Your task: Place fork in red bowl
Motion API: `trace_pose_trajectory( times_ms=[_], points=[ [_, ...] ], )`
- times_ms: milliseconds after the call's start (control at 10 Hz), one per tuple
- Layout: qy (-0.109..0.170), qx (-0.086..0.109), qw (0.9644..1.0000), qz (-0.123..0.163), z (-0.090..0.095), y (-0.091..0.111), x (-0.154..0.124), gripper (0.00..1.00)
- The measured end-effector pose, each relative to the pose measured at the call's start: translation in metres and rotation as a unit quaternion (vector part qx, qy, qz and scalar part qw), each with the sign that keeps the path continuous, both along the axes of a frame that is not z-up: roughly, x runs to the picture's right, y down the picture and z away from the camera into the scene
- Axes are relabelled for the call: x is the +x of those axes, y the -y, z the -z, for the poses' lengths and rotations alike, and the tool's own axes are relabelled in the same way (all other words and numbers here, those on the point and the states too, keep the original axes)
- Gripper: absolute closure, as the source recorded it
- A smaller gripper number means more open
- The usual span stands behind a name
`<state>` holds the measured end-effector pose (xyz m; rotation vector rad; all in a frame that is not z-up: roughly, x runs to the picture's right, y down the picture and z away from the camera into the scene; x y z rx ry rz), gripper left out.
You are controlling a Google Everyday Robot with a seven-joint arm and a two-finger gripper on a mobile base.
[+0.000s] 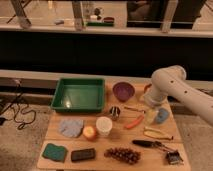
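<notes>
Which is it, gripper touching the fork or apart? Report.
Apart. In the camera view the gripper hangs beside one end of the fork, but it is well above the table.

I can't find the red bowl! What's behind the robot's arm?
Only an edge of the red bowl peeks out; the rest is covered. The gripper hangs near the carrot.
</notes>
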<state>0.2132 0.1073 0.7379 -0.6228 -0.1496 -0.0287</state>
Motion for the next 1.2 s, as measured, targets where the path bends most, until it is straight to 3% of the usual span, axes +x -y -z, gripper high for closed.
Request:
trace_pose_trajectory(
  times_ms=[500, 1000, 1200],
  points=[
    [0.005, 0.008, 1.0000, 0.003, -0.015, 0.008, -0.014, 0.20],
    [0.000, 0.019, 0.9997, -0.012, -0.049, 0.017, -0.010, 0.20],
    [-0.006, 0.034, 0.9994, -0.009, -0.063, 0.019, -0.012, 0.20]
  ],
)
